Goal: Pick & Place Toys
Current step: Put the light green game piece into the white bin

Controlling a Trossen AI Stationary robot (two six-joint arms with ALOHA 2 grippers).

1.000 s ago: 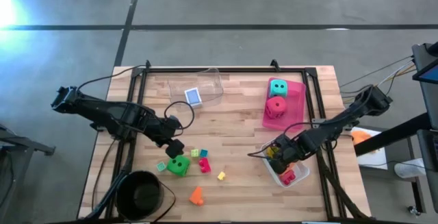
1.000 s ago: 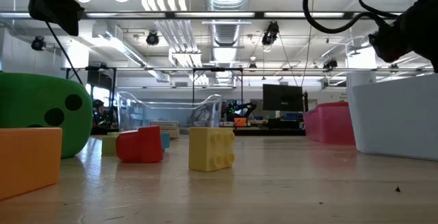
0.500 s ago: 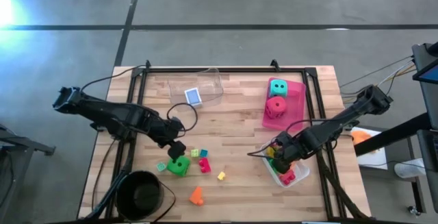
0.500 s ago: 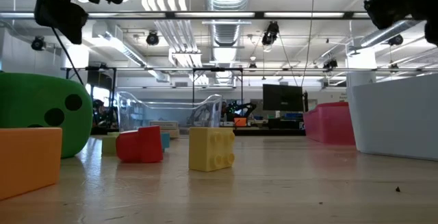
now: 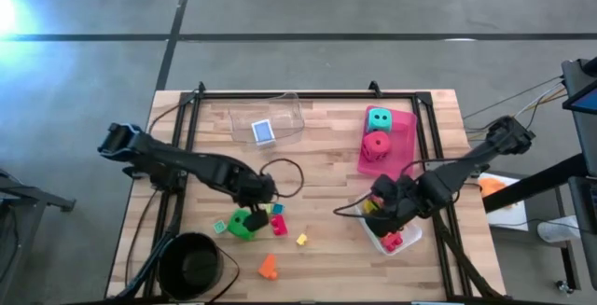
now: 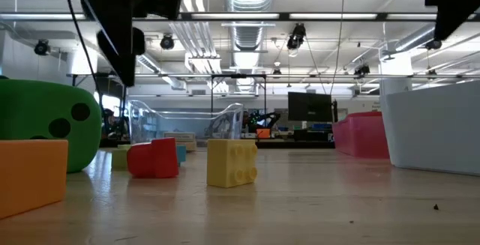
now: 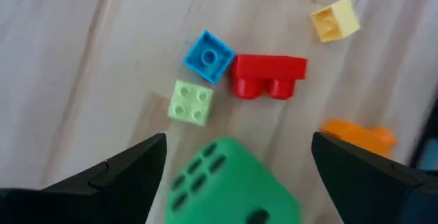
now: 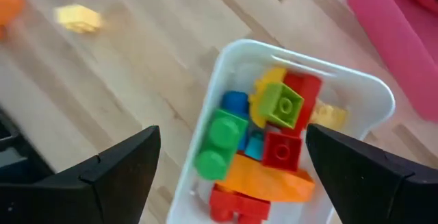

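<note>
The green die [image 7: 229, 183] rests on the wood table among loose bricks: blue [image 7: 209, 56], red [image 7: 268, 77], light green [image 7: 190, 103], yellow [image 7: 335, 20] and orange [image 7: 359, 136]. My left gripper [image 7: 238, 140] hangs open just above the die [image 5: 242, 223], pointing steeply down, one finger to either side and neither touching it. My right gripper [image 8: 229, 138] stands open and empty over the white tray [image 8: 373, 90], which holds several bricks. The teal die [image 5: 378, 118] and the red die [image 5: 377, 144] sit in the pink tray [image 5: 408, 146].
A clear tray [image 5: 287, 109] at the far middle holds the blue box [image 5: 264, 131]. A black bowl [image 5: 191, 263] sits at the near left corner. Another green brick [image 5: 220, 226] lies left of the die. Bare wood lies between the bricks and the white tray [image 5: 408, 240].
My left gripper has moved toward the table's right edge and down, rolling about its own axis, and now stands over the green die. My right gripper has risen straight up from the white tray. Both have stayed open. No toy has moved.
</note>
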